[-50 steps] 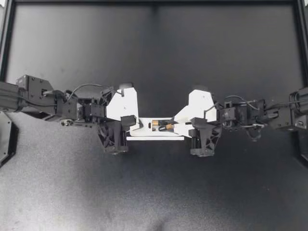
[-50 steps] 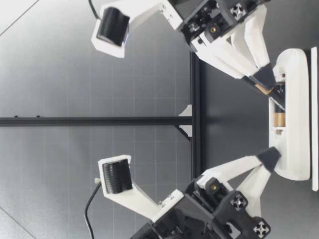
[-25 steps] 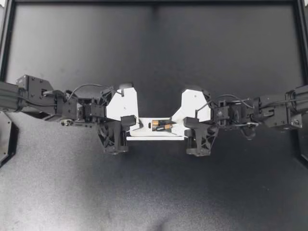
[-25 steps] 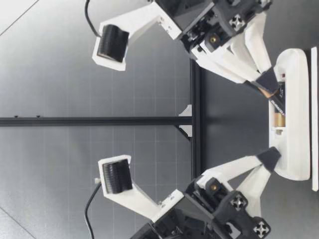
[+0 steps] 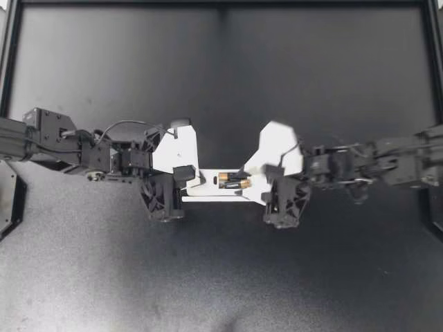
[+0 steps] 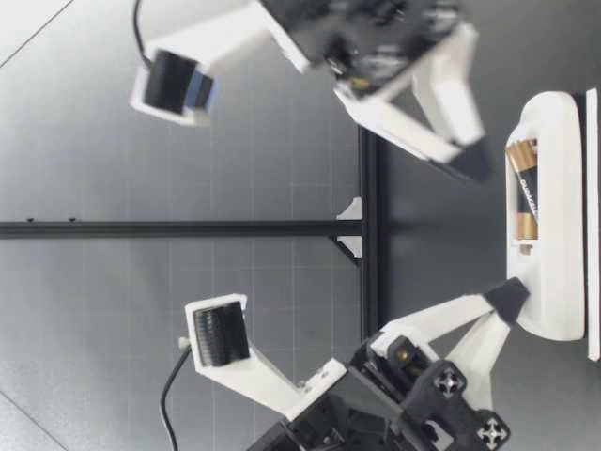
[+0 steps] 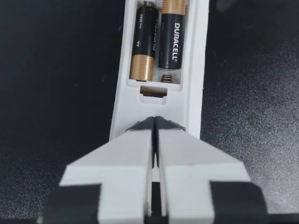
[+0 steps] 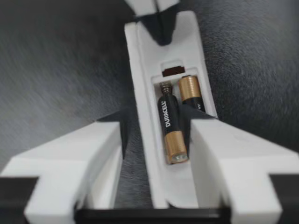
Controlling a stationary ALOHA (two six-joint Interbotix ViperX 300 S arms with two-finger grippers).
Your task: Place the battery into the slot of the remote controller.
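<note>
L gripper (image 5: pixel 185 178) shut, empty, pinning remote (image 5: pixel 206 188) | R gripper (image 5: pixel 256 182) open, empty | battery (image 5: pixel 235 185) under it maybe unseated; to be pressed flat.

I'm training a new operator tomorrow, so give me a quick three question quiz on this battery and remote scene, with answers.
1. How many batteries lie in the remote? A one, B two, C three.
2. True or false: the right hand is open.
3. Fill in: the ___ hand has its fingers shut together, tips at the remote's end.
Key: 1 B. 2 true. 3 left, the left hand.
</note>
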